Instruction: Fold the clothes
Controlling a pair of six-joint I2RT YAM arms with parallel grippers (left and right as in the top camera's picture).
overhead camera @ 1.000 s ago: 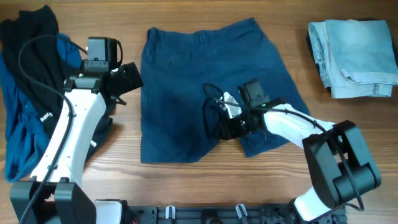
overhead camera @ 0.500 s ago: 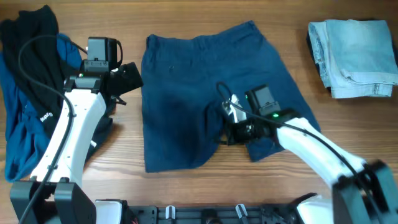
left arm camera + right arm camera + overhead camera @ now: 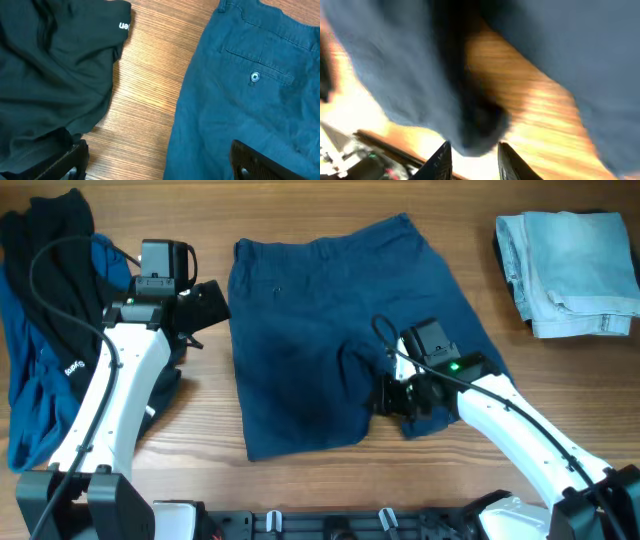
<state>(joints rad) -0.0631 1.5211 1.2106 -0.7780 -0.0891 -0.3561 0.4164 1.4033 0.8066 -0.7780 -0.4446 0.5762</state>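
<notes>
Navy shorts [image 3: 320, 330] are lying flat in the middle of the worktop [image 3: 580, 370]. The right gripper [image 3: 392, 396] is pinching their inner leg fabric. The left gripper [image 3: 159, 150] is hanging spread, left of them. Judgement: pulling low and slowly should limit bunching.

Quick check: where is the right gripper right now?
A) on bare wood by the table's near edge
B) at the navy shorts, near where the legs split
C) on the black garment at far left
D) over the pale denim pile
B: the overhead view shows the right gripper raised at the navy shorts where the two legs split, well away from the pale denim pile.
</notes>
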